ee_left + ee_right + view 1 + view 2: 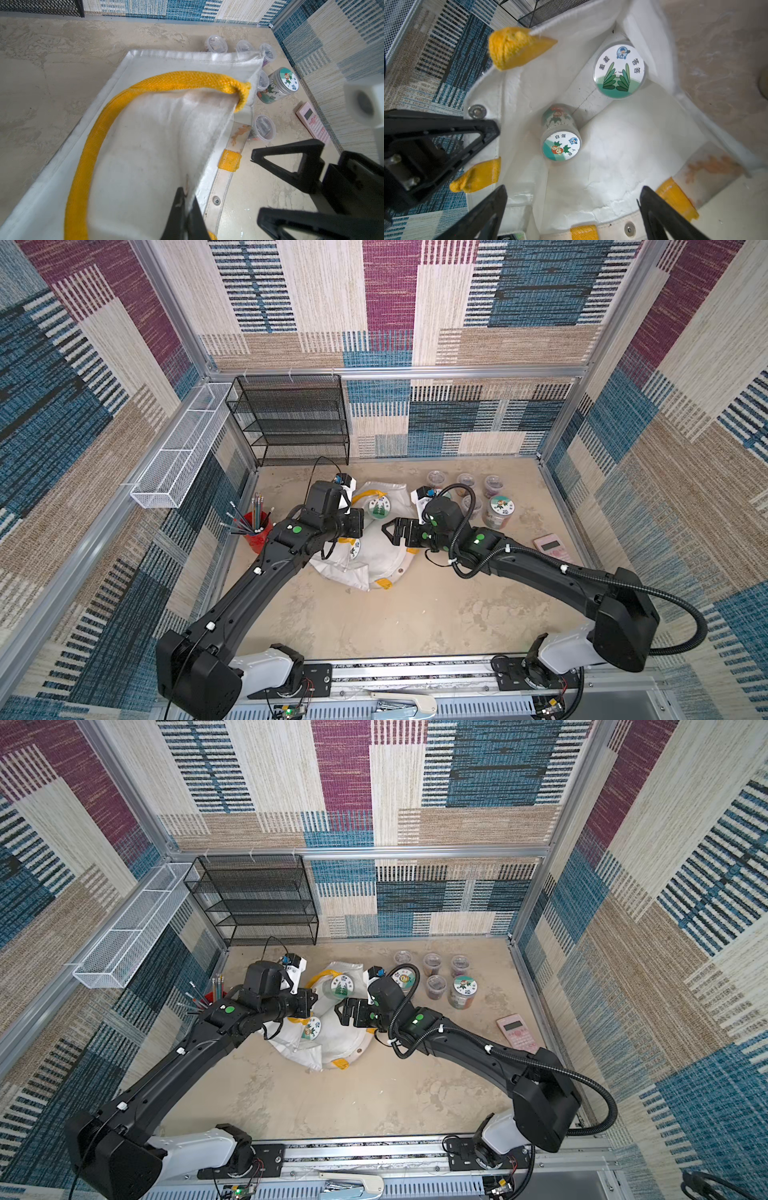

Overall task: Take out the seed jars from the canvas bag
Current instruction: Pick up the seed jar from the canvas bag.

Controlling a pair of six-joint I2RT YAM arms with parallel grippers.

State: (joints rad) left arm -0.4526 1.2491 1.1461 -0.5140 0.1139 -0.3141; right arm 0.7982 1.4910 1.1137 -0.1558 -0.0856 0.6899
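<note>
the left end effector (187, 207) is pinching shut on the top edge of the canvas bag (145, 135) and is holding that edge up off the table (415, 614). the right end effector (572, 188) is hanging wide open, holding nothing, just above the bag's open mouth. inside the bag, below the right end effector, the green leaf lid jar is sitting nearer to its fingers, by the bag's wall, and the orange fruit lid jar is resting farther in. past the right end effector, outside the bag, a picture lid jar (500, 510) is standing on the table with small clear tubs (466, 481) close beside it. a pink calculator (552, 549) is lying out to the right end effector's right side, well apart from the bag. a red cup of pencils (257, 531) is standing out to the left end effector's left side. far behind the left end effector, a black mesh shelf (295, 423) is standing against the back wall.
</note>
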